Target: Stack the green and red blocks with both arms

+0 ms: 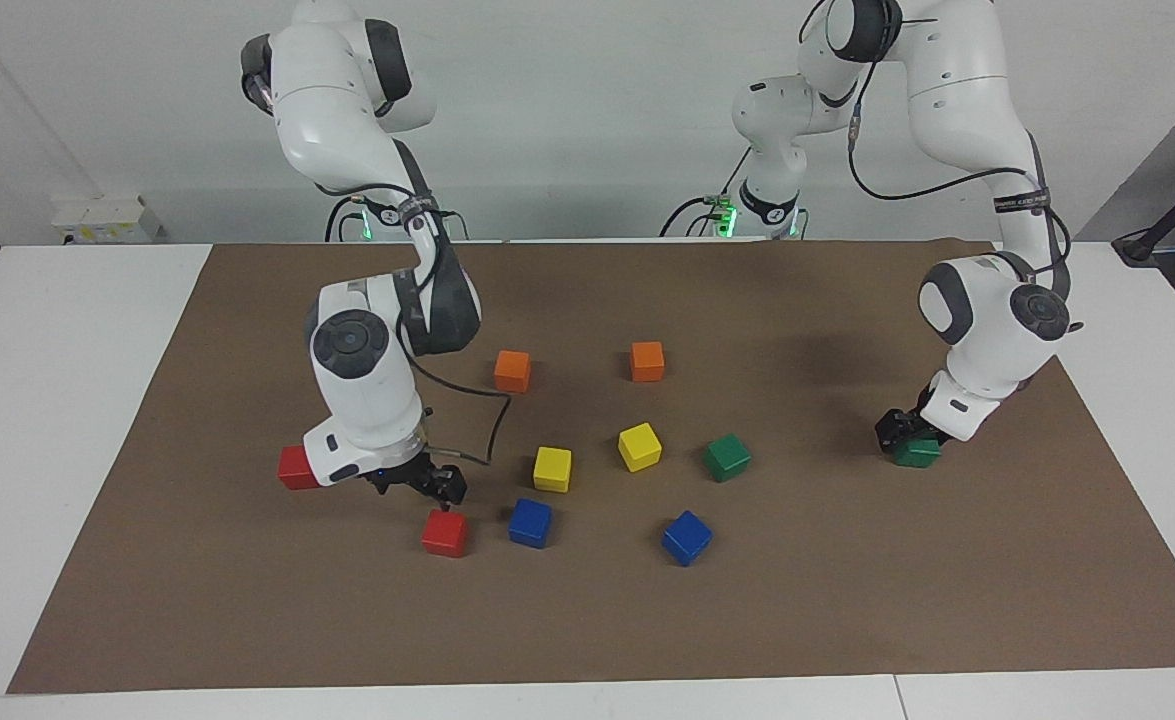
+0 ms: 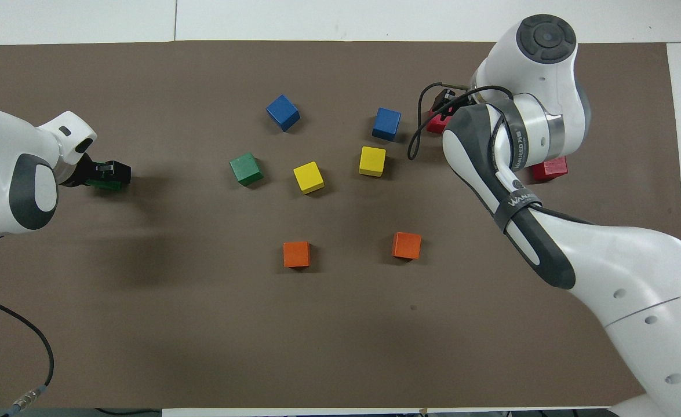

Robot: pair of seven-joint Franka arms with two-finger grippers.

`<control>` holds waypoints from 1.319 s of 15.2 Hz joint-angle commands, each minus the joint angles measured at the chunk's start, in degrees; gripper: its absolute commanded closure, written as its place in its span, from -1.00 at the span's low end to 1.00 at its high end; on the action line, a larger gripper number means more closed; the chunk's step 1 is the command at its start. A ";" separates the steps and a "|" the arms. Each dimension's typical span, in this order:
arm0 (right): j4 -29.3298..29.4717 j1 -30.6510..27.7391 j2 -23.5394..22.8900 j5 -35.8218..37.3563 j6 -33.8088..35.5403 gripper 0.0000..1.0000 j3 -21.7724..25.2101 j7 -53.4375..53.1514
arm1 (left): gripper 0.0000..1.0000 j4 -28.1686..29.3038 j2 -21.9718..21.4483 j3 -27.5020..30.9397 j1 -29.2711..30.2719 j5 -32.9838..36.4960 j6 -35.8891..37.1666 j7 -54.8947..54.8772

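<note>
My left gripper (image 1: 905, 438) is opening around a dark green block (image 1: 917, 455) and lets it go at the mat, at the left arm's end of the table; both show in the overhead view, gripper (image 2: 109, 172) and block (image 2: 104, 185). A second green block (image 1: 726, 457) lies free beside the yellow ones (image 2: 246, 169). My right gripper (image 1: 432, 488) is open and empty just above a red block (image 1: 445, 532), which the arm partly hides from overhead (image 2: 433, 123). The other red block (image 1: 295, 467) sits alone on the mat toward the right arm's end (image 2: 549, 169).
Two orange cubes (image 1: 512, 370) (image 1: 647, 361) lie nearer to the robots. Two yellow cubes (image 1: 552, 468) (image 1: 639, 446) sit mid-table. Two blue cubes (image 1: 530, 522) (image 1: 687, 537) lie farther out, one right beside the red block under my right gripper. All rest on a brown mat (image 1: 847, 600).
</note>
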State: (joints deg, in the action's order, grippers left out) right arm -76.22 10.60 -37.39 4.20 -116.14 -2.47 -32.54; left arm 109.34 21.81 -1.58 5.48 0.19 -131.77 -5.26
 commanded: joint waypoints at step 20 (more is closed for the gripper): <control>-2.09 1.35 -6.21 0.72 -13.42 0.44 -0.26 -6.74 | -1.00 -7.41 4.12 -0.09 -25.87 2.89 0.82 49.82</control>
State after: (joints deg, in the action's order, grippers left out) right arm -75.05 11.93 -45.65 4.21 -128.69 -2.47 -37.98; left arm 97.00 27.92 -2.64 -19.02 1.85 -127.64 43.44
